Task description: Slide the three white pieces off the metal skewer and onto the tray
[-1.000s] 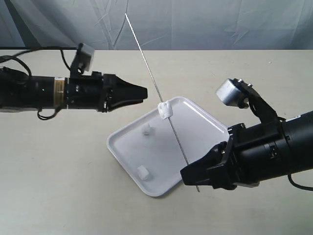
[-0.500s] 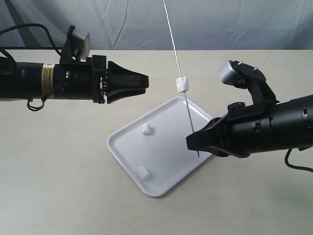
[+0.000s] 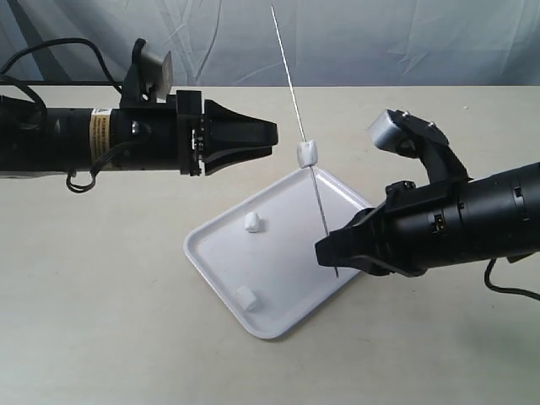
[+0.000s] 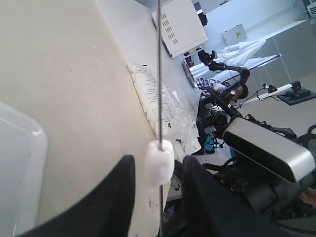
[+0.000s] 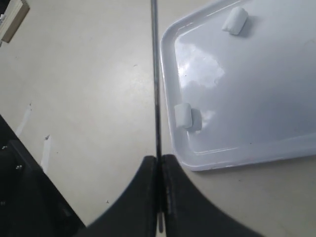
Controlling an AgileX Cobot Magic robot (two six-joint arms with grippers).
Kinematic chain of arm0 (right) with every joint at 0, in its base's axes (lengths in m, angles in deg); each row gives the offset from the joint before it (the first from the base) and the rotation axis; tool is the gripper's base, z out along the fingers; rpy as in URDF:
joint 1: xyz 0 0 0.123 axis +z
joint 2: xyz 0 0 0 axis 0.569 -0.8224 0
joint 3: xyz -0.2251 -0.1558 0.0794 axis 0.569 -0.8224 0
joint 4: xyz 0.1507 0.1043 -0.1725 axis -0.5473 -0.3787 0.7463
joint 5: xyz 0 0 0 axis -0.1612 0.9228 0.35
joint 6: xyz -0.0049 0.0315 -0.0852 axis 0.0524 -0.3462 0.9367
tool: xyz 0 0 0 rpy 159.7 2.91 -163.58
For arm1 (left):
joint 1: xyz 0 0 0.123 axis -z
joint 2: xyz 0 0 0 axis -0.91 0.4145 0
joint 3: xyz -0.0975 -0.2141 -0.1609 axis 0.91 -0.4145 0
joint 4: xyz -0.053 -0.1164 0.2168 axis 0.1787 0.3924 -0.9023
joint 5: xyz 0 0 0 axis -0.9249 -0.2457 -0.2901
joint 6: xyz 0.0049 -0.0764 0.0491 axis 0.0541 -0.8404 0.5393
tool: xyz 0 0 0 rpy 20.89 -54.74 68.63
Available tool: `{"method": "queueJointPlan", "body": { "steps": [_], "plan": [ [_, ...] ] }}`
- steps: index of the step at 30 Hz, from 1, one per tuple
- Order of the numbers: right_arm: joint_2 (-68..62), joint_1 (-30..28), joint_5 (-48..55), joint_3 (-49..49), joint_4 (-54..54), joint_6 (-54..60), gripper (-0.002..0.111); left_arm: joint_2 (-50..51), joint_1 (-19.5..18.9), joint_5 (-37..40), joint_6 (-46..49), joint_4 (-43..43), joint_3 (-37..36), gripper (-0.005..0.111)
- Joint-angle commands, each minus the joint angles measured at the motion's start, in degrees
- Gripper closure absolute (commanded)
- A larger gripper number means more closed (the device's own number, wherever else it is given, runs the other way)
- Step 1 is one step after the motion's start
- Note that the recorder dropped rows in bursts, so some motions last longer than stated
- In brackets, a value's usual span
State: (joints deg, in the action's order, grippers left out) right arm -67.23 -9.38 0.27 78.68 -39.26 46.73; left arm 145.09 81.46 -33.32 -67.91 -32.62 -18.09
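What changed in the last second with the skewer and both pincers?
The right pincer, shut on the metal skewer, lifted it and stood it more upright, raising the threaded white piece. The left pincer, open, advanced toward that piece. Nothing was grasped or released. The tray and two loose white pieces on it stayed put.

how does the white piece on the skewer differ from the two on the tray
The skewered piece is threaded on the metal skewer; the tray pieces are off it. The skewered piece is held in the air by the skewer in the right gripper; the tray pieces lie on the floor of the tray. All three are small, white and blocky.
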Motion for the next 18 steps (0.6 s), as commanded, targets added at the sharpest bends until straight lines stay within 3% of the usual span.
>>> {"method": "queueJointPlan", "body": {
  "steps": [1, 7, 18],
  "plan": [
    [0.1, -0.1, 1.9, 0.3, -1.1, 1.8, 0.109, -0.3, 1.7, -0.4, 0.8, 1.8, 0.0, 0.075],
    [0.1, -0.1, 2.7, 0.3, -1.8, 2.2, 0.109, -0.3, 3.6, -0.4, 2.0, 2.1, 0.0, 0.075],
    [0.1, -0.1, 4.7, 0.3, -4.7, 5.5, 0.109, -0.3, 3.7, -0.4, 2.0, 1.0, 0.0, 0.075]
  ]
}}
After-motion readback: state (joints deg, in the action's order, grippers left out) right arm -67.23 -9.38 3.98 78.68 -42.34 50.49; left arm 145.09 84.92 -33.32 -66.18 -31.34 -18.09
